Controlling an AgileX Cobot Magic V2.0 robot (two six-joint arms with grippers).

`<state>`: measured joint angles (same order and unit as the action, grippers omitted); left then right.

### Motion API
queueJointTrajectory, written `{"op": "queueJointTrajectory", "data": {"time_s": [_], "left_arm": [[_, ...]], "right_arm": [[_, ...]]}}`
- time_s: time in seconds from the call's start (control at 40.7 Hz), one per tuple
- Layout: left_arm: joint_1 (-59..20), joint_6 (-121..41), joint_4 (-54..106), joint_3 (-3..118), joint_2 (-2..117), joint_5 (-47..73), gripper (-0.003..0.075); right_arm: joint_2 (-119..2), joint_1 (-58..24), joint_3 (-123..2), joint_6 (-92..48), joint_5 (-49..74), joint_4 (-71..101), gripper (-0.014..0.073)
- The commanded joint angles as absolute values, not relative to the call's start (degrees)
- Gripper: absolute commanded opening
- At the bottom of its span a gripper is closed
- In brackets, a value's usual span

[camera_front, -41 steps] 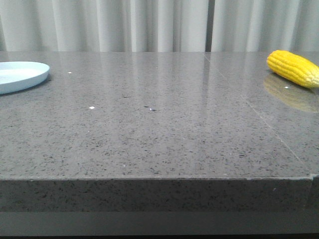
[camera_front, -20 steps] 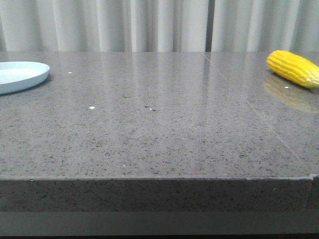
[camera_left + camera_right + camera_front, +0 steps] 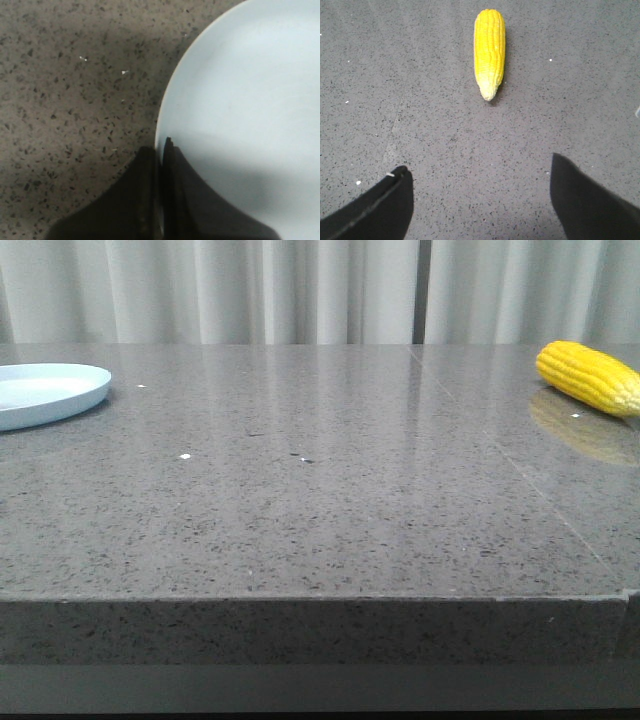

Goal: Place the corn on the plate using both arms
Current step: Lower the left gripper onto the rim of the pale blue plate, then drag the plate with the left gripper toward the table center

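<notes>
The pale blue-white plate (image 3: pixel 50 392) lies at the table's far left edge. In the left wrist view my left gripper (image 3: pixel 161 146) is shut on the plate's rim (image 3: pixel 165 107), one finger over the plate and one outside it. The yellow corn (image 3: pixel 590 377) lies on the table at the far right. In the right wrist view the corn (image 3: pixel 489 50) lies lengthwise ahead of my right gripper (image 3: pixel 479 165), pale tip toward it. That gripper is open wide, empty, and well short of the corn. Neither gripper shows in the front view.
The grey speckled stone table (image 3: pixel 320 490) runs between plate and corn, with a seam (image 3: pixel 520 475) on the right side. Its front edge (image 3: pixel 320 598) is near the camera. White curtains (image 3: pixel 320 290) hang behind.
The plate has slid a little to the right in the front view. The corn has not moved.
</notes>
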<state>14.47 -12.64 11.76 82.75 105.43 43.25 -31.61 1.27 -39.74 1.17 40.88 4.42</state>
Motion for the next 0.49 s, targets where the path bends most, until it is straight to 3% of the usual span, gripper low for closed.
{"op": "queueJointTrajectory", "data": {"time_s": [0.0,0.246,0.467], "left_arm": [[14.4,-12.6,12.5,84.5,101.7,41.0,-0.002],[13.1,-14.1,17.5,84.6,95.8,41.1,-0.002],[7.3,-17.7,20.1,84.6,90.3,42.5,-0.002]], "right_arm": [[-32.1,1.4,-41.3,0.8,37.1,4.3,0.0591],[-32.1,1.4,-41.3,0.8,37.1,4.3,0.0591],[-32.1,1.4,-41.3,0.8,37.1,4.3,0.0591]]}}
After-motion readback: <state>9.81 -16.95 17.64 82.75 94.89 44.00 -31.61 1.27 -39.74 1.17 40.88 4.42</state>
